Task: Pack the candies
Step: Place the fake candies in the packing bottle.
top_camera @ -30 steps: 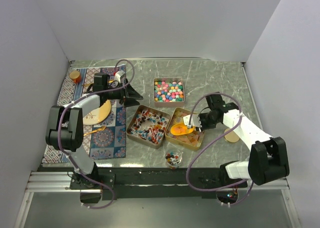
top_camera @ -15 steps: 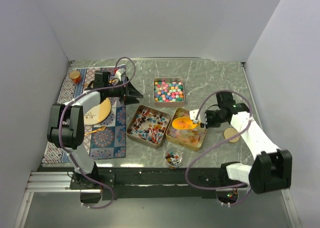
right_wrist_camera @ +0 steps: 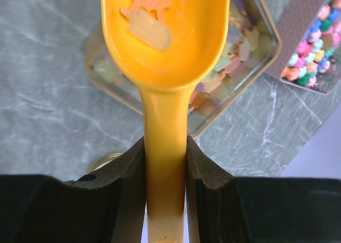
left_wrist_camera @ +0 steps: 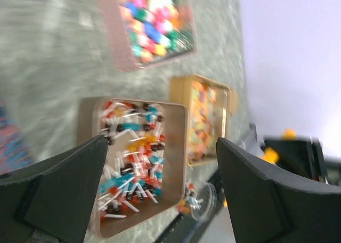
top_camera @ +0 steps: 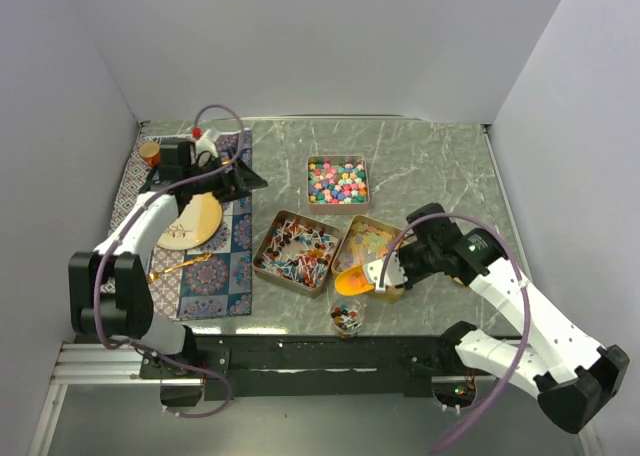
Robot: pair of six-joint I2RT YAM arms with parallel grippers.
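Three open tins hold the candies: multicolour balls (top_camera: 337,180), small lollipops on white sticks and translucent squares (top_camera: 375,238). A small clear jar (top_camera: 347,318) with a few mixed candies stands near the front edge. My right gripper (top_camera: 385,273) is shut on the handle of a yellow scoop (right_wrist_camera: 165,40). The scoop carries a couple of translucent squares (right_wrist_camera: 152,30) and hovers at the squares tin's (right_wrist_camera: 242,56) front corner, just behind the jar. My left gripper (top_camera: 243,179) is open and empty over the mat's right edge, left of the tins. It faces the lollipop tin.
A patterned mat (top_camera: 205,271) on the left carries a wooden plate (top_camera: 195,221), a gold spoon (top_camera: 180,266) and a small orange-lidded jar (top_camera: 150,153). A gold round lid (right_wrist_camera: 106,160) lies on the marble under my right wrist. Walls close in at left, back and right.
My right gripper lifted the scoop out of the squares tin and carried it forward toward the jar. My left arm drew back to the left over the mat.
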